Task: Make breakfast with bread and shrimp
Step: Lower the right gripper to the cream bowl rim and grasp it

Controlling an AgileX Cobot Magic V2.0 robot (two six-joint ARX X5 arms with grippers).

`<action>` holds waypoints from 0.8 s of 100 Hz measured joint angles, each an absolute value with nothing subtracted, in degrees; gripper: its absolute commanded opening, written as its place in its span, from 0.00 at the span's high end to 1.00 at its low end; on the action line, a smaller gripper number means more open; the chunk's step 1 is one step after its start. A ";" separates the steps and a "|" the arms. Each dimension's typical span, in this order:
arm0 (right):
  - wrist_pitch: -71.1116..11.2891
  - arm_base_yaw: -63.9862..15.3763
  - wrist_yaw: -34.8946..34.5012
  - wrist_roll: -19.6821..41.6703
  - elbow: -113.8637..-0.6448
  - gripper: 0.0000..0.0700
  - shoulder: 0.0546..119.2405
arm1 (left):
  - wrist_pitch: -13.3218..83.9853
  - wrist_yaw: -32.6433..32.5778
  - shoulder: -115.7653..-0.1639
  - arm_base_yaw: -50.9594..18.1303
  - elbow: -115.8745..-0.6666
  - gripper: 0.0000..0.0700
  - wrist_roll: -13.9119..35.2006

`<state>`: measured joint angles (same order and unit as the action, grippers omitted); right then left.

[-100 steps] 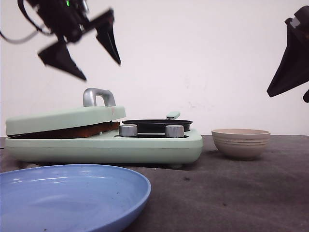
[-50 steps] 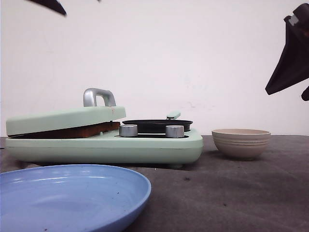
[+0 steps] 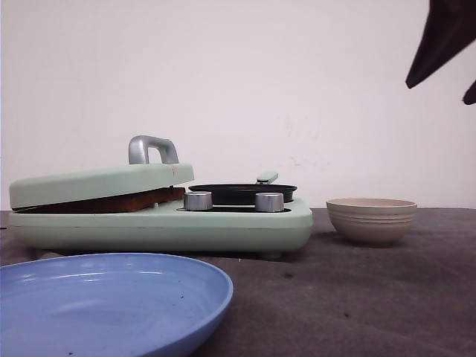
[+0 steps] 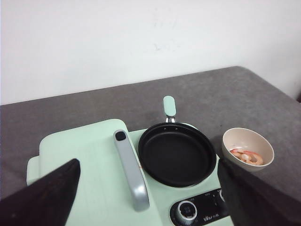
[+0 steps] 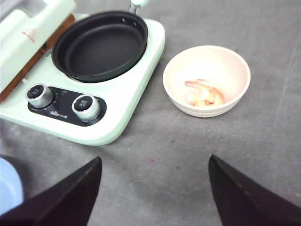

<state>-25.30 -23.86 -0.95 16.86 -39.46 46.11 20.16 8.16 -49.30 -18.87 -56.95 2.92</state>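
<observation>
Hanging high at the upper right of the front view, the right gripper shows only dark fingers. In the left wrist view, the left gripper hovers spread wide above the closed sandwich press. In the right wrist view, parted fingers overlook shrimp lying in the beige bowl; bread shows as a brown edge under the lid.

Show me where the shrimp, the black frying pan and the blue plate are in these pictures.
shrimp point(image 5: 203, 94): right wrist view, on the pile lying in the beige bowl.
black frying pan point(image 4: 177, 155): left wrist view, on its bare inner bottom.
blue plate point(image 3: 111, 297): front view, on its bare inner surface.
</observation>
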 measured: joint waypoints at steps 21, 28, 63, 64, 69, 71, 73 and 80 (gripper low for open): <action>-28.82 -18.20 -8.25 16.64 -49.98 0.37 58.96 | 19.49 5.06 -37.19 -18.87 -47.35 0.28 3.01; -30.52 -16.53 -8.64 15.84 -53.69 0.37 63.81 | 19.84 3.62 -33.61 -18.87 -44.99 0.28 3.01; -34.96 -9.65 -9.34 12.19 -70.06 0.37 85.34 | 27.90 -3.36 -21.37 -18.87 -39.57 0.28 3.01; -34.94 -9.50 -9.34 12.16 -70.41 0.37 85.82 | 28.12 -3.38 -21.23 -18.87 -39.55 0.28 3.01; -34.94 -8.80 -9.34 11.99 -71.99 0.37 88.16 | 28.56 -3.75 -20.75 -18.90 -39.55 0.28 3.01; -34.96 -8.54 -9.32 11.94 -72.55 0.37 89.08 | 28.49 -3.88 -20.53 -18.87 -39.55 0.28 3.01; -34.98 -8.29 -9.34 11.88 -73.12 0.37 89.95 | 28.49 -4.10 -20.47 -18.87 -39.55 0.28 3.01; -34.96 -7.49 -9.32 11.79 -74.94 0.37 93.06 | 28.60 -4.43 -20.27 -18.87 -39.55 0.28 3.01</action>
